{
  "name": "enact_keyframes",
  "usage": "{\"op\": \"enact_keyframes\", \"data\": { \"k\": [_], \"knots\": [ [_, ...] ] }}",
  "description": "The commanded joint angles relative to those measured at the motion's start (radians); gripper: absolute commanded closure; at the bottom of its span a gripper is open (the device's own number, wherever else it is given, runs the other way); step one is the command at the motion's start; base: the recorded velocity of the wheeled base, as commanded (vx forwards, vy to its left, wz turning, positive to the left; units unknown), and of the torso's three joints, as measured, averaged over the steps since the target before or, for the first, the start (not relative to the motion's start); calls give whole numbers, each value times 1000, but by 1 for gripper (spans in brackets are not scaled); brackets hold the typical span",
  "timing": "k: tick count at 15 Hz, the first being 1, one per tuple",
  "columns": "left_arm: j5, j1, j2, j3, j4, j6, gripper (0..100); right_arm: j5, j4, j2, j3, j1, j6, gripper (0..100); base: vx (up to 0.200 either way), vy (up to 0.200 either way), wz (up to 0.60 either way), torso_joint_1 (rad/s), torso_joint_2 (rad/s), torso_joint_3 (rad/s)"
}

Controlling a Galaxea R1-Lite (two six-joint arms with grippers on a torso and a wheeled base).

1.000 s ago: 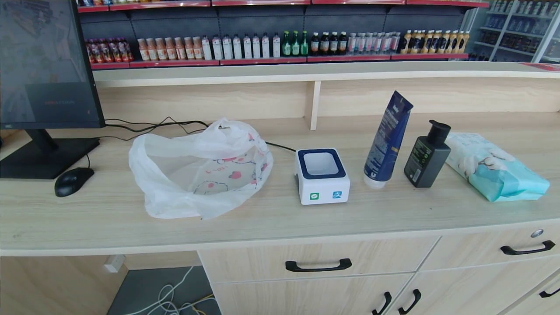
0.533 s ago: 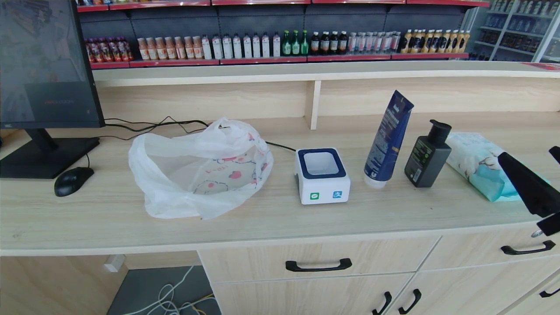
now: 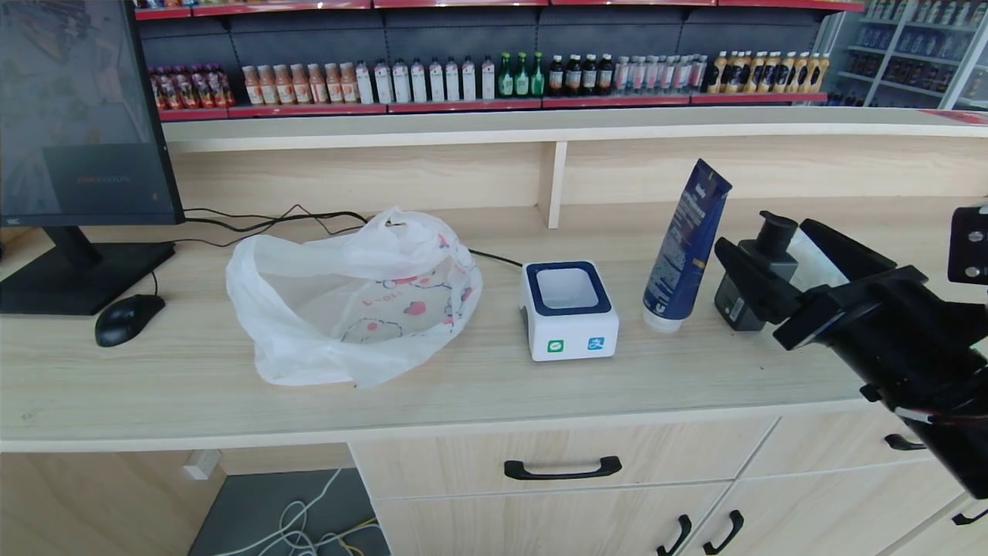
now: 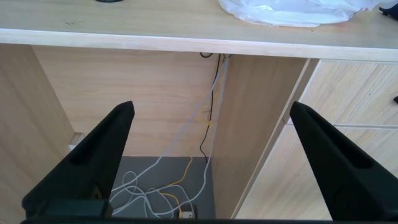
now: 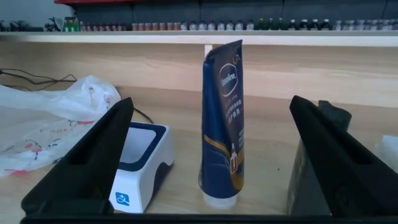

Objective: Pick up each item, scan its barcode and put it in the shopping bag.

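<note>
Black right gripper (image 3: pixel 764 236) has swung in over your desk (image 3: pixel 463 386), jaws spread, empty; blue tube (image 3: pixel 685 239) faces it; first pick-up likely.

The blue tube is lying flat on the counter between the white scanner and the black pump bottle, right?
Not quite. The blue tube stands upright on its cap, not lying flat, as the head view shows. It is between the white scanner and the black pump bottle.
</note>
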Motion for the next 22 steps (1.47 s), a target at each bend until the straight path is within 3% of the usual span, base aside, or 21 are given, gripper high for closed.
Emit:
{"op": "enact_keyframes", "data": {
  "k": [1,6,9,11,22],
  "knots": [
    [0,0,0,0,0,0,0,0,-1,28,-18,29,-1,0,0,0,0,0,0,0],
    [0,0,0,0,0,2,0,-14,-1,115,-98,42,10,0,0,0,0,0,0,0],
    [-2,0,0,0,-2,2,0,-121,-1,172,-147,73,42,0,0,0,0,0,0,0],
    [0,0,0,0,-3,2,0,-134,-1,186,-159,96,45,0,0,0,0,0,0,0],
    [0,0,0,0,-5,3,0,-163,-1,301,-223,33,113,0,0,0,0,0,0,0]
  ]
}}
